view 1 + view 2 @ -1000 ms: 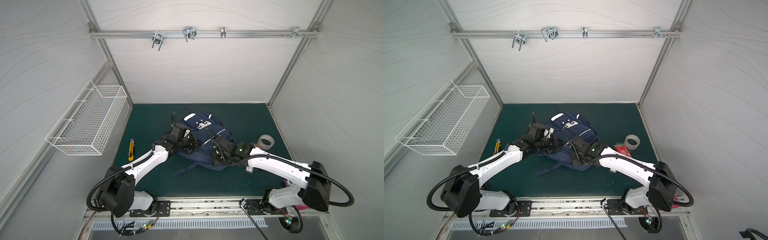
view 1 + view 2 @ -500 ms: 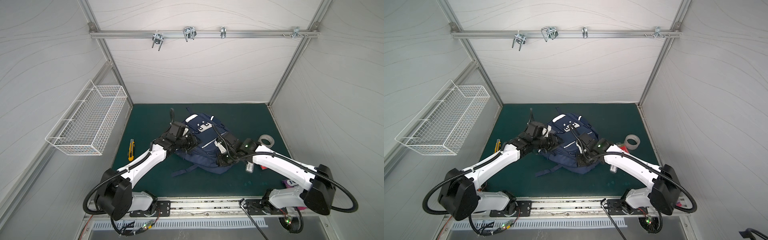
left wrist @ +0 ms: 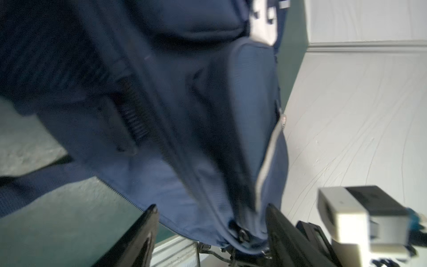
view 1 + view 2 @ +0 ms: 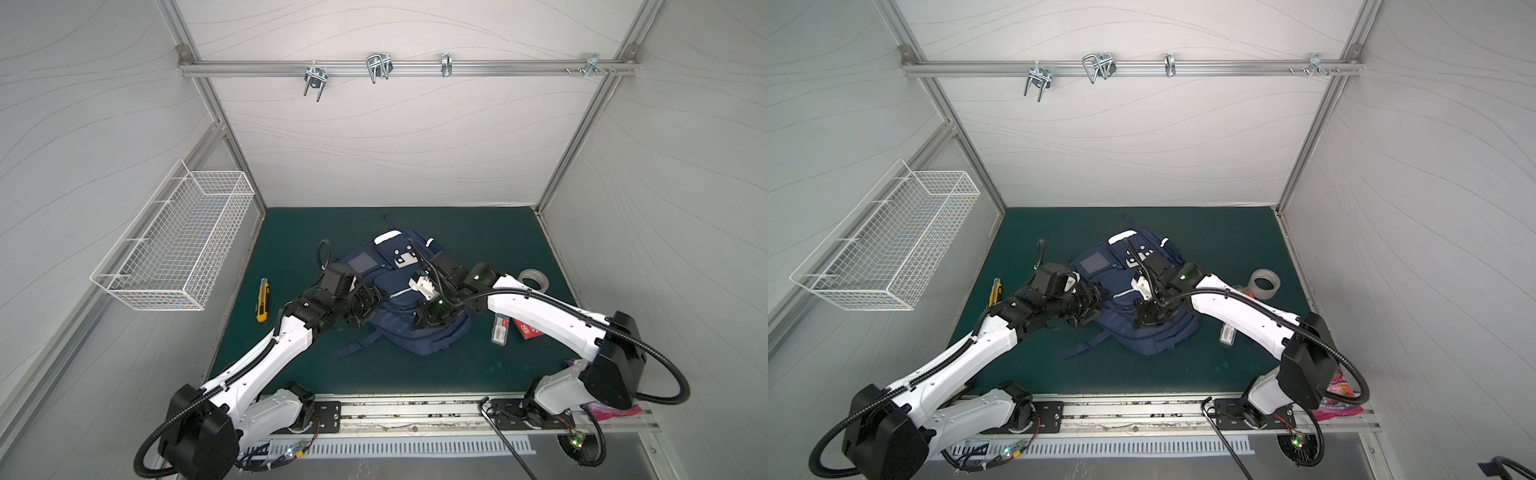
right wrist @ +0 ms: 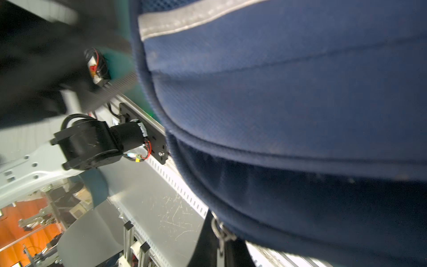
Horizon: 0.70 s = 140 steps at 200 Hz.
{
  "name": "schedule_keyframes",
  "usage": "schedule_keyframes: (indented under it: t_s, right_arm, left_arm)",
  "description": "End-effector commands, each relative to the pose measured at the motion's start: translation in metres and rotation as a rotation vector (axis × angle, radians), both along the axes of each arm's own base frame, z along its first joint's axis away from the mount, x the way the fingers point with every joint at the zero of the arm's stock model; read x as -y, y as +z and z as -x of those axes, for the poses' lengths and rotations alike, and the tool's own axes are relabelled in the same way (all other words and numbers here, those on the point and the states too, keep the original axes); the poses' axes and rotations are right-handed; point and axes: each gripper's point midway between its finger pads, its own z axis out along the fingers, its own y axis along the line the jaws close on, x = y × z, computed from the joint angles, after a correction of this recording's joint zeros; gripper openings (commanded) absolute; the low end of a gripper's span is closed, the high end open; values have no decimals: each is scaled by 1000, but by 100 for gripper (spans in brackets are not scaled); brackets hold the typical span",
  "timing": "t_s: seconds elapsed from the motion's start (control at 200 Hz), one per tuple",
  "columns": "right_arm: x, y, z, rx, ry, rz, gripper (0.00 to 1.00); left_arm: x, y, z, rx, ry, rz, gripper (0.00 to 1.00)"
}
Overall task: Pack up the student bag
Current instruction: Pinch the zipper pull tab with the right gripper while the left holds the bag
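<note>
The student bag [image 4: 399, 328] [image 4: 1154, 338], navy with white stripes, lies on the green mat in both top views. My left gripper [image 4: 374, 305] [image 4: 1096, 305] is at the bag's left side. In the left wrist view it [image 3: 211, 209] stands open, with the bag's [image 3: 184, 115] zip seam and blue fabric between the spread fingers. My right gripper [image 4: 428, 320] [image 4: 1144, 320] sits on the bag's front right. In the right wrist view it [image 5: 219, 242] is shut on a metal zipper pull [image 5: 219, 231] under the bag's [image 5: 277, 92] edge.
A yellow utility knife [image 4: 262, 299] lies left of the bag. A tape roll [image 4: 534, 279], a clear box [image 4: 500, 330] and a red packet [image 4: 528, 329] lie to its right, partly under the right arm. A white wire basket [image 4: 174, 245] hangs on the left wall.
My left gripper has opened from shut and let go of the bag's fabric. The right gripper has stayed shut on the zip while its arm shifted a little.
</note>
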Motion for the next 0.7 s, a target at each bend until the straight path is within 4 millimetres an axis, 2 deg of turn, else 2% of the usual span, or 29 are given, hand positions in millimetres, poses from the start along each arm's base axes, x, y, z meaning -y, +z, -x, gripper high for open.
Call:
schedule_keyframes:
  t_s: [0.0,0.075,0.195,0.355,0.475,0.59,0.645,0.695]
  right_arm:
    - [-21,21,4,-31,38,-97,0]
    - [-26,21,2,-42,40,-107,0]
    - [-29,22,1,-47,41,-106,0]
    - [-29,24,4,-55,38,-100,0]
    - [-20,22,7,-52,25,-61,0]
    - [-5,13,9,-53,6,8,0]
    - [2,9,11,-52,2,37,0]
    - [9,5,11,-50,-5,71,0]
  left_arm:
    - [14,26,-14,23,55,130,66]
    - [23,33,-18,40,45,146,63]
    - [32,34,-21,49,31,145,58]
    - [38,33,-25,55,27,174,39]
    - [29,34,-30,64,27,135,20]
    - [15,36,-34,80,23,60,10]
    - [9,37,-38,99,20,16,0]
    - [0,35,-41,105,28,-22,0]
